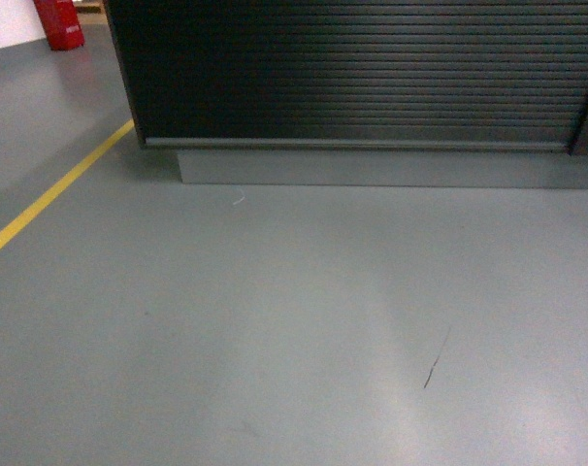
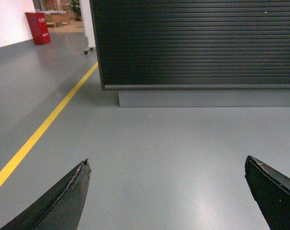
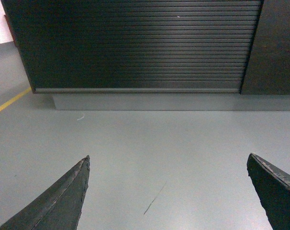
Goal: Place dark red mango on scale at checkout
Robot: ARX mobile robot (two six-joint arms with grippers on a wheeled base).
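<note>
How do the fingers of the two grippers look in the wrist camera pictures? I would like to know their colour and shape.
Only the fingers show, and no arm appears in the head view. The left gripper has two black, blade-like fingers tapering to points, with pale scuffs along their edges. The right gripper has the same dark tapered fingers. No cables or markings are visible.

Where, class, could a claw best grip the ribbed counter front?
Probably only its bottom lip, approached from below and in front: it overhangs the recessed grey plinth. The ribbed panel itself is flat and too wide to pinch.
</note>
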